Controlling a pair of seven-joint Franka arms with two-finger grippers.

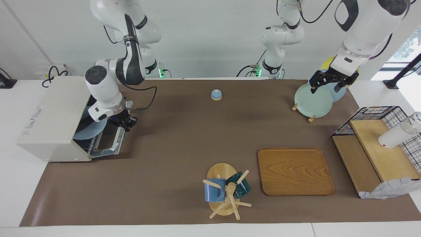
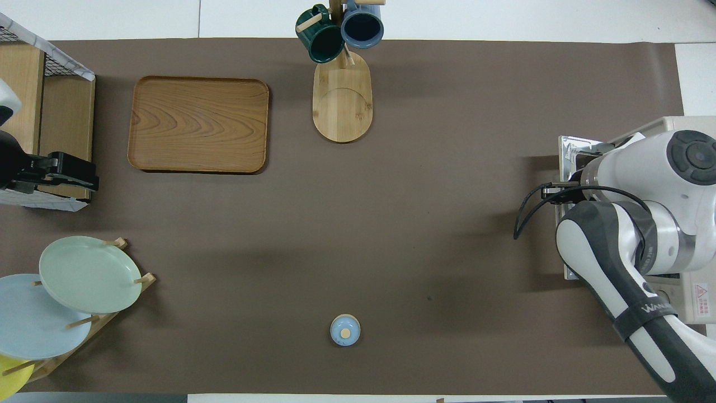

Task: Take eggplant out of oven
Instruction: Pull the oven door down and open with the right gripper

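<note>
Eggplant: apparently the dark shape on a blue plate inside the oven, at the right arm's end of the table; oven door partly lowered. Right gripper closed at the door's outer edge. Left gripper waits open near the plate rack
</note>
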